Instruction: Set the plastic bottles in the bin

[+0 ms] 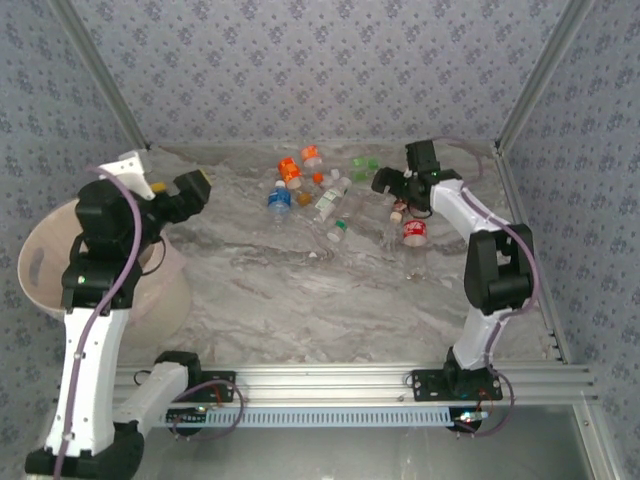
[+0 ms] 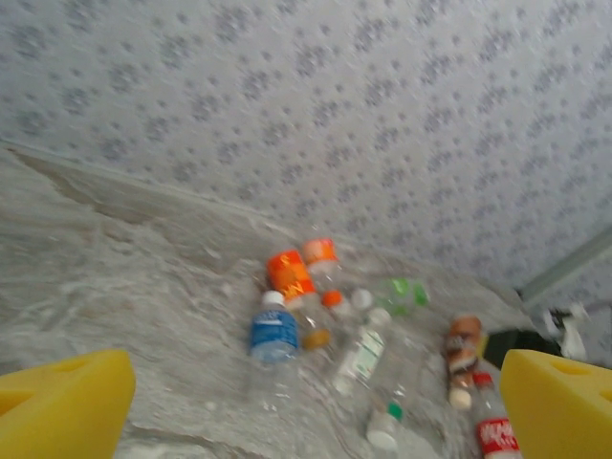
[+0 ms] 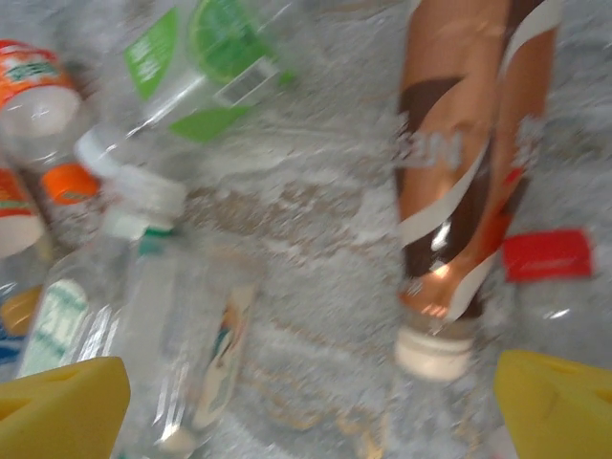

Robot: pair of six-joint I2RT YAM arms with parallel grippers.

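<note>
**Both grippers empty, bottles lying on table**

Left arm is standing raised by the bin (image 1: 40, 275). The left gripper (image 1: 192, 188) is facing the plastic bottles (image 1: 320, 200) clustered mid-table, fingers spread wide. Right arm is reaching low over the cluster, right gripper (image 1: 384, 181) gaping above a brown-label bottle (image 3: 449, 191).

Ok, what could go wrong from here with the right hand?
1. The open right hand hangs over the clear plastic bottle with the copper-brown label; the clear red-labelled bottle lies beside it, so closing might shove that.
2. Both bottles lie on their sides and may roll.
3. The large round pale pink plastic bin sits far left, so a carried bottle could drop short.
</note>
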